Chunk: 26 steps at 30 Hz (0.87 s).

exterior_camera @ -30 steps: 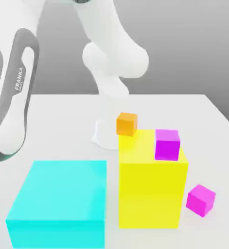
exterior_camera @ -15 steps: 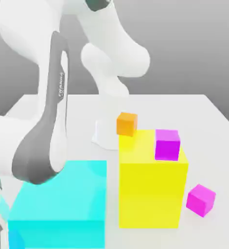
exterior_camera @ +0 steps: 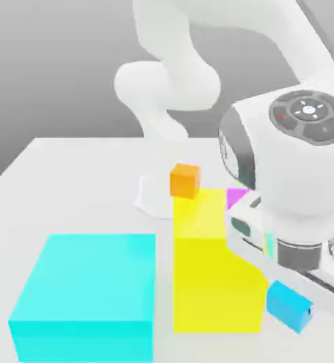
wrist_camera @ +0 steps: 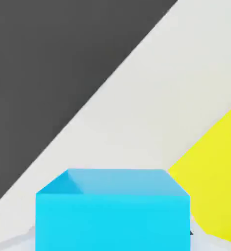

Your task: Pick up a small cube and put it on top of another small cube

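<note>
Now the gripper [exterior_camera: 291, 306] clamps the small cube [exterior_camera: 288, 305].

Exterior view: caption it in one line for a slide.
Panda arm carries the small blue cube in its shut end effector, low beside the yellow block, with the cyan block and orange cube nearby.

Simulated robot test scene, not a lived-in room. A plain pale counter [exterior_camera: 77, 184] stands against a featureless grey backdrop with no walls, furniture or fittings. The surfaces are uniformly shaded and free of wear or texture, as in a rendered environment. On the counter rest only flat-coloured geometric solids: a large cyan block [exterior_camera: 88, 287], a yellow block [exterior_camera: 212, 273], a small orange cube [exterior_camera: 185, 180] and what appears to be a magenta cube [exterior_camera: 236, 196], mostly hidden. A white robot arm [exterior_camera: 290, 163] rises from a base [exterior_camera: 152, 195] mounted on the counter.
</note>
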Available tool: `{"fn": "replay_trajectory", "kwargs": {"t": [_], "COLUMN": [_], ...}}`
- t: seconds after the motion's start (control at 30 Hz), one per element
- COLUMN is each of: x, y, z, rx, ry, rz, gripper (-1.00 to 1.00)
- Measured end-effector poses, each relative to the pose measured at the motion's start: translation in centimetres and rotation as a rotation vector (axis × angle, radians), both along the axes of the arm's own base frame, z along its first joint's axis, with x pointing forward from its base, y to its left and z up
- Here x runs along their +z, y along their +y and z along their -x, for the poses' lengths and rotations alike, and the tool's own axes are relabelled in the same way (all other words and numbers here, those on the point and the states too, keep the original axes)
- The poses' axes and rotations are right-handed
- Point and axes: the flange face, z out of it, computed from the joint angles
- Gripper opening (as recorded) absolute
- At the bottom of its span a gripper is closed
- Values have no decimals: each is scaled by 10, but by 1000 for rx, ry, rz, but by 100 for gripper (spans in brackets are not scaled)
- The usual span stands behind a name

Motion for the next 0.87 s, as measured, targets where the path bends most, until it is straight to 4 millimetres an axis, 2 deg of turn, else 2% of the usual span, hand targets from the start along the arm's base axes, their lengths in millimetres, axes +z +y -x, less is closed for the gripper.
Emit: {"fn": "replay_trajectory", "kwargs": {"t": [0.07, 0.2, 0.4, 0.47, 0.53, 0.73, 0.77, 0.87], "x": [2, -2, -20, -29, -38, -78, -85, -85], "y": [13, 23, 25, 29, 19, 19, 18, 18], "z": [23, 62, 116, 123, 116, 117, 118, 118], "rx": [-46, -142, -276, -278, -313, -312, -311, -311], "ry": [-20, -65, -138, -150, -151, -150, -148, -148], "rz": [25, 81, 168, 174, 178, 179, 179, 179], "gripper": [-100, -100, -100, -100, -100, -100, 100, 100]}}
